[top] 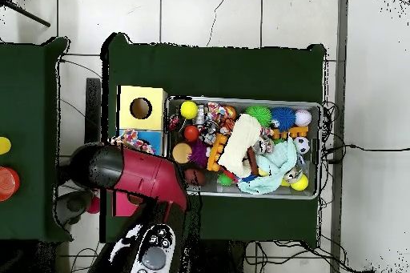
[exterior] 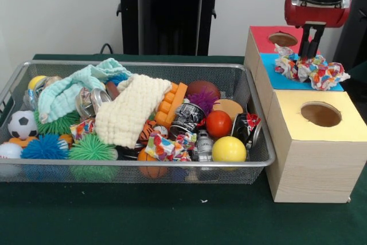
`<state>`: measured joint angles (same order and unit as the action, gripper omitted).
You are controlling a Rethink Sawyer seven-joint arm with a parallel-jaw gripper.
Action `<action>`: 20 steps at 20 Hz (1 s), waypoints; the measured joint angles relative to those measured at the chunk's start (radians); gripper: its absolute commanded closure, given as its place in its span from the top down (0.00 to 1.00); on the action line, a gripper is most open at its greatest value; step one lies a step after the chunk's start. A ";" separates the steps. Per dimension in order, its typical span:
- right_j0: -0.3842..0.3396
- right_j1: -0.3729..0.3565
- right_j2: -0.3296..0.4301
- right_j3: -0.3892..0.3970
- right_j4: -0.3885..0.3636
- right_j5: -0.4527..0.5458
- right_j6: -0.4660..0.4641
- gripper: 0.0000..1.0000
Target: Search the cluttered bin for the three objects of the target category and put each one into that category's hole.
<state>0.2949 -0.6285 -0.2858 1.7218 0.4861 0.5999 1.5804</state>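
Note:
The wire mesh bin (exterior: pixel 143 63) sits at the left, full of toys; it also shows in the overhead view (top: pixel 244 100). One confetti cloth (exterior: pixel 312 72) lies bunched on the blue box top (exterior: pixel 275 70), covering its hole; it also shows in the overhead view (top: pixel 132 138). My gripper (exterior: pixel 310 55) hangs straight above it, tips sunk into the cloth and close together, shut on it. Two more confetti cloths lie in the bin: one at the front middle (exterior: pixel 166 147), one left of the cream cloth (exterior: pixel 83 127). In the overhead view the arm (top: pixel 136 174) hides the gripper.
Three wooden boxes stand in a row right of the bin: yellow top with round hole (exterior: pixel 321 114), blue, red top with hole (exterior: pixel 282 39). A cream waffle cloth (exterior: pixel 129 113), mint towel (exterior: pixel 69 90), balls, cans and orange blocks fill the bin.

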 measured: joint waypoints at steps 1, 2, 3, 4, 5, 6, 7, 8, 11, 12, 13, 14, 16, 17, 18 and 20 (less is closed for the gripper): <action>0.001 0.000 -0.001 0.000 0.000 0.004 0.000 0.00; 0.003 -0.001 -0.004 0.000 0.000 0.007 0.000 0.00; 0.005 -0.001 -0.007 0.000 0.000 0.009 0.000 0.00; 0.010 -0.002 -0.011 0.000 0.000 0.010 0.000 0.00; 0.014 -0.003 -0.015 0.000 0.000 0.012 0.000 0.00; 0.017 -0.003 -0.018 0.000 0.000 0.013 0.000 0.00; 0.023 -0.005 -0.021 0.000 0.000 0.016 0.000 0.00; 0.028 -0.006 -0.025 -0.002 0.000 0.021 0.000 0.00; 0.038 -0.008 -0.036 -0.008 0.000 0.043 0.000 0.00; 0.041 -0.008 -0.039 -0.010 0.000 0.049 0.000 0.00; 0.046 -0.008 -0.046 -0.016 0.000 0.065 0.000 0.00; 0.048 -0.009 -0.049 -0.019 0.000 0.075 0.000 0.00; 0.052 -0.009 -0.053 -0.027 0.000 0.097 0.000 1.00; 0.053 -0.009 -0.054 -0.028 0.000 0.099 0.000 1.00; 0.053 -0.009 -0.055 -0.029 0.000 0.101 0.000 1.00; 0.058 -0.010 -0.062 -0.034 0.000 0.117 0.000 1.00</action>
<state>0.3531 -0.6390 -0.3476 1.6873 0.4859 0.7169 1.5804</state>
